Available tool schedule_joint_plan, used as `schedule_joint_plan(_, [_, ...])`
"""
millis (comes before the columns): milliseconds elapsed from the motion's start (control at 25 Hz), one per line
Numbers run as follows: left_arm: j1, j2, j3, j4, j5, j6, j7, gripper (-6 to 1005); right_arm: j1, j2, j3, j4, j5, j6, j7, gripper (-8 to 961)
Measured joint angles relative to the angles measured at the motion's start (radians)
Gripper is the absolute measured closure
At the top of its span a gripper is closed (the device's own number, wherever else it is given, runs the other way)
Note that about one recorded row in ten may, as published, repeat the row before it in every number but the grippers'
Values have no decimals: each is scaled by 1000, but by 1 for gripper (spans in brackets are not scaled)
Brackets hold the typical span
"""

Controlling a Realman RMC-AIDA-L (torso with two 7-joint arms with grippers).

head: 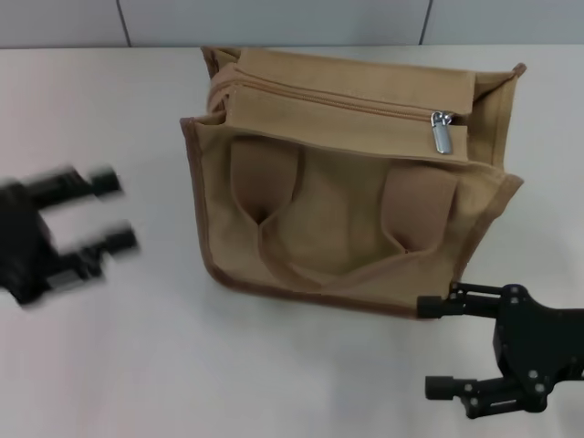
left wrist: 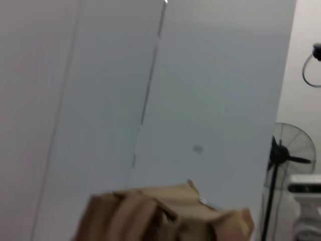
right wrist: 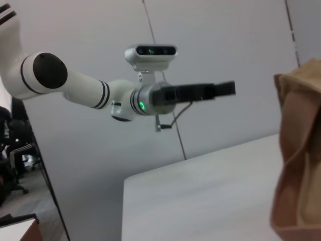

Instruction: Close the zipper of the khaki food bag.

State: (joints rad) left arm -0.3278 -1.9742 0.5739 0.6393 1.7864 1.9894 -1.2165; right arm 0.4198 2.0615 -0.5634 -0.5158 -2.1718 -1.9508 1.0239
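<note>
The khaki food bag (head: 347, 219) stands on the white table (head: 137, 365), its handle straps hanging down the near side. The zipper (head: 338, 102) runs along its top, and its silver pull tab (head: 442, 133) hangs near the bag's right end. My left gripper (head: 114, 212) is open and empty, left of the bag and apart from it; it is blurred. My right gripper (head: 438, 347) is open and empty, just in front of the bag's near right corner. The bag also shows in the left wrist view (left wrist: 165, 216) and the right wrist view (right wrist: 301, 160).
A grey panelled wall (head: 274, 20) runs behind the table. The right wrist view shows my left arm (right wrist: 75, 85) held above the table (right wrist: 200, 191). A standing fan (left wrist: 288, 160) shows far off in the left wrist view.
</note>
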Motion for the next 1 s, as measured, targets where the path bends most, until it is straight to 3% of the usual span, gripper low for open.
schedule_joint_plan(80, [8, -47, 141, -63, 54, -9, 152, 389, 1, 10, -1, 11, -4, 4, -25, 123])
schedule_joint_plan(360, [-8, -75, 201, -113, 107, -42, 213, 210, 4, 15, -3, 36, -8, 26, -44, 123])
schedule_joint_plan(400, [-21, -89, 206, -124, 146, -71, 217, 184, 4, 15, -5, 38, -9, 30, -45, 123])
schedule_joint_plan(1000, [-30, -90, 207, -147, 154, -85, 230, 165, 4, 15, -12, 48, -8, 41, -47, 123])
